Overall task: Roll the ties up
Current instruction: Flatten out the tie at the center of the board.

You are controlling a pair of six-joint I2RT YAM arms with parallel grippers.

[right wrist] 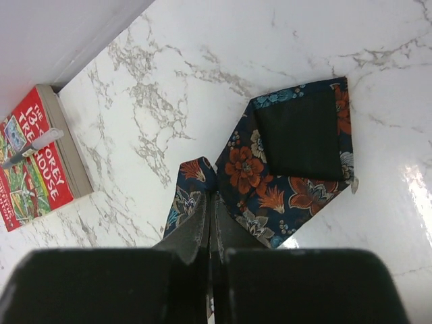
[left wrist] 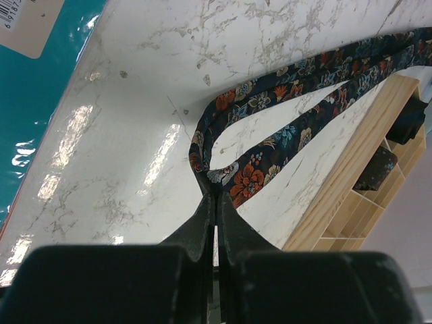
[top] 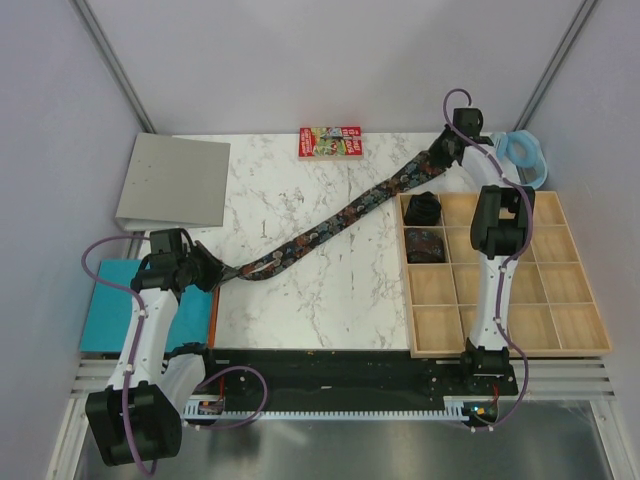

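Held tie [top: 330, 225] stretched diagonally left of wooden tray [top: 572, 283]: pinched fold in left gripper [left wrist: 216, 196], pinched ends in right gripper [right wrist: 210, 202] behind tray's far-left corner. Risked cloth slipping from thin bites under more tension, or twisting and rolling crooked.

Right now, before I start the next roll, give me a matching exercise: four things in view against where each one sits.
Things:
1. long tie
2. rolled ties
3. red book
4. blue ring

Places:
A. far-left compartments of the wooden tray
B. beyond the tray's far right corner
C. stretched diagonally across the marble table
D. middle of the table's far edge

Pairs: 1-C; 2-A; 3-D; 4-B
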